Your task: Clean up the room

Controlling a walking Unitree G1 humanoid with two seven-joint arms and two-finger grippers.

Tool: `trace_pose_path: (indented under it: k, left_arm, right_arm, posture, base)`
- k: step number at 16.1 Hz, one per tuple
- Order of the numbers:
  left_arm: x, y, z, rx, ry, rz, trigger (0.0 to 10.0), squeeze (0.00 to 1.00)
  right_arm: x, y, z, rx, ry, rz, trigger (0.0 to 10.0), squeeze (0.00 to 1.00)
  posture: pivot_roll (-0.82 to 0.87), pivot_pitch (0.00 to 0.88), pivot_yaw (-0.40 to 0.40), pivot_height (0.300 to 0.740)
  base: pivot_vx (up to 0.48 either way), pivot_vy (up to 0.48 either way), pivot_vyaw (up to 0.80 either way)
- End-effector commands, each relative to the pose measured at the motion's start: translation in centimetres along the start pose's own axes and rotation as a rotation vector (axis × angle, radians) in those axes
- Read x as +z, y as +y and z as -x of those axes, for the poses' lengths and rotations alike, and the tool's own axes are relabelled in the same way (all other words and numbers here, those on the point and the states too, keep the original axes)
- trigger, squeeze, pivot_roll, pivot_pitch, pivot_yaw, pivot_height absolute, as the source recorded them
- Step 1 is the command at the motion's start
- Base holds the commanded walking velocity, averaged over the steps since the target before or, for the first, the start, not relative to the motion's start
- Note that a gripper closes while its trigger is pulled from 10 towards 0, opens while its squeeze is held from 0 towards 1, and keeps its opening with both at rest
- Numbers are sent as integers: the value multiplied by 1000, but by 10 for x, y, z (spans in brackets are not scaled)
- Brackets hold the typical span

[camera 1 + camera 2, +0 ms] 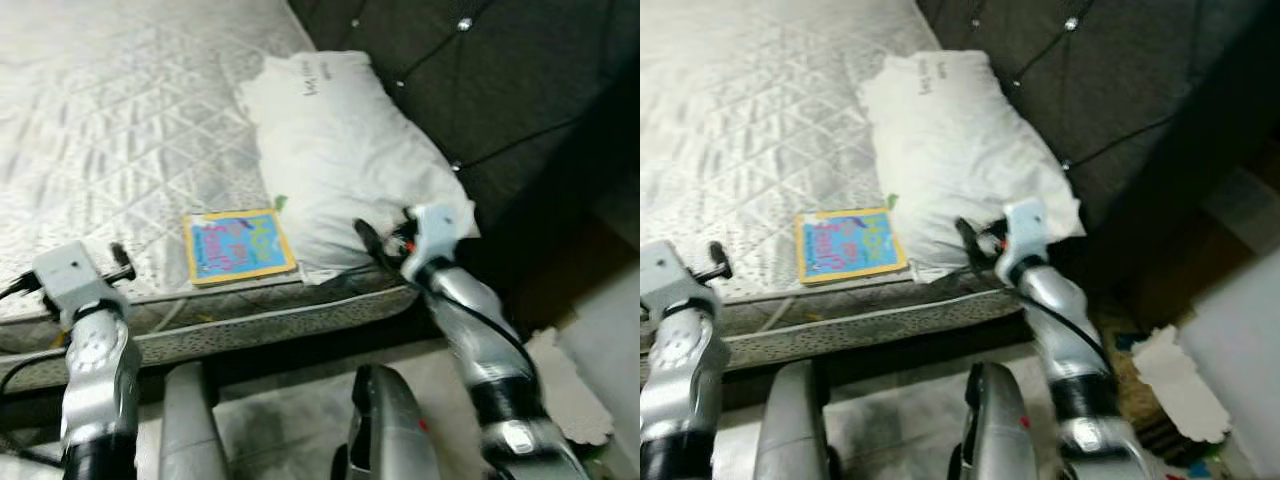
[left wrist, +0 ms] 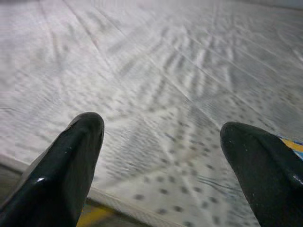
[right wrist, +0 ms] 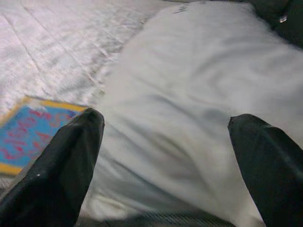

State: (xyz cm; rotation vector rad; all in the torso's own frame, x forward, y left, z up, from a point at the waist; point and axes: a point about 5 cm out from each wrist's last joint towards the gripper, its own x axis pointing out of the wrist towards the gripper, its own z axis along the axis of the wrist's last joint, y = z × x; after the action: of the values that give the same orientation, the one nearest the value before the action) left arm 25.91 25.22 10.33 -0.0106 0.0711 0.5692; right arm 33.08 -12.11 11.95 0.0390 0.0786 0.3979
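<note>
A white pillow (image 1: 340, 150) lies at the head of the bare quilted mattress (image 1: 120, 120). Beside it, near the mattress's front edge, lies a book (image 1: 238, 246) with a yellow border and a blue cover. My right gripper (image 1: 375, 240) hovers at the pillow's near corner, open, with the pillow (image 3: 199, 94) between its spread fingers and the book (image 3: 28, 137) off to one side. My left gripper (image 1: 120, 262) is over the mattress's front edge, left of the book. It is open with nothing in it, and only mattress fabric (image 2: 156, 85) lies ahead of it.
A dark tufted headboard (image 1: 500, 80) rises behind the pillow. Right of the bed, torn light paper or cardboard (image 1: 570, 390) lies on the floor. My own legs (image 1: 385, 420) stand against the bed's front side.
</note>
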Motion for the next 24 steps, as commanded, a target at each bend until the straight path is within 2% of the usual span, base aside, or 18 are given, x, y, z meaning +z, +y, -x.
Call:
trace_pose_path:
  k: [1, 2, 5, 6, 7, 8, 9, 10, 12, 13, 14, 15, 16, 19, 23, 24]
  left_arm:
    - [6, -4, 4, -11, -38, -29, 10000, 1000]
    - [6, -5, 6, -33, -38, -63, 10000, 1000]
    - [-18, -25, 5, -154, 138, -74, 10000, 1000]
    - [-19, -31, 4, -179, 146, -56, 10000, 851]
    - [-16, -32, 2, -174, 126, -66, 10000, 851]
    - [-18, -33, 2, -176, 140, -82, 10000, 667]
    - [-21, -34, 3, -179, 163, -96, 10000, 667]
    - [-29, -36, 4, -206, 214, -88, 10000, 537]
    - [-38, -37, -2, -220, 275, -70, 10000, 541]
    - [-39, -38, -1, -233, 287, -75, 10000, 529]
    - [-40, -38, -6, -237, 301, -80, 10000, 522]
    - [-41, -39, -7, -244, 307, -83, 10000, 522]
    - [-40, -39, -11, -247, 313, -74, 10000, 522]
    - [-43, -38, -25, -235, 344, -49, 10000, 525]
    - [-53, -45, -35, -279, 419, -53, 10000, 514]
    - [-54, -46, -36, -280, 429, -51, 10000, 420]
  right_arm:
    - [-2, -2, -5, -29, 17, -36, 10000, 0]
    - [-2, 3, -10, -22, 12, -76, 10000, 0]
    - [-1, 16, -19, 7, -12, -120, 10000, 0]
    - [0, 17, -21, 1, -23, -123, 10000, 0]
    - [1, 16, -20, -6, -29, -125, 10000, 0]
    - [-1, 15, -19, -11, -29, -130, 10000, 0]
    - [-3, 14, -18, -14, -28, -132, 10000, 0]
    - [-5, 16, -14, -14, -20, -150, 10000, 0]
    - [-8, 22, -4, 20, -6, -174, 10000, 0]
    - [-7, 22, 2, 29, -4, -139, 10000, 0]
    - [-8, 27, 10, 65, 35, -73, 10000, 0]
    - [-7, 28, 13, 66, 37, -43, 10000, 0]
    - [-7, 31, 23, 66, 36, -7, 10000, 0]
    - [-12, 27, 46, 30, 85, -51, 10000, 0]
    - [-9, 18, 67, -4, 123, -41, 10000, 0]
    - [-6, 17, 71, -8, 124, -52, 10000, 0]
  posture:
    - [55, 0, -85, 557]
    - [71, 0, -79, 557]
    - [80, 0, -73, 557]
    - [71, 0, -71, 557]
    - [69, 0, -69, 557]
    - [64, 0, -64, 557]
    - [64, 0, -63, 557]
    - [55, 0, -58, 557]
    - [38, 0, -53, 557]
    - [15, 0, -50, 557]
    - [-3, 0, -49, 557]
    - [-8, 0, -48, 557]
    - [-29, 0, -46, 557]
    - [-65, 17, -38, 557]
    - [-116, 71, -44, 557]
    - [-125, 80, -46, 557]
  base:
    - [0, 0, 0]
    - [0, 0, 0]
    - [0, 0, 0]
    - [0, 0, 0]
    - [0, 0, 0]
    - [0, 0, 0]
    - [0, 0, 0]
    - [0, 0, 0]
    - [0, 0, 0]
    - [0, 0, 0]
    - [0, 0, 0]
    - [0, 0, 0]
    - [0, 0, 0]
    - [0, 0, 0]
    - [0, 0, 0]
    - [0, 0, 0]
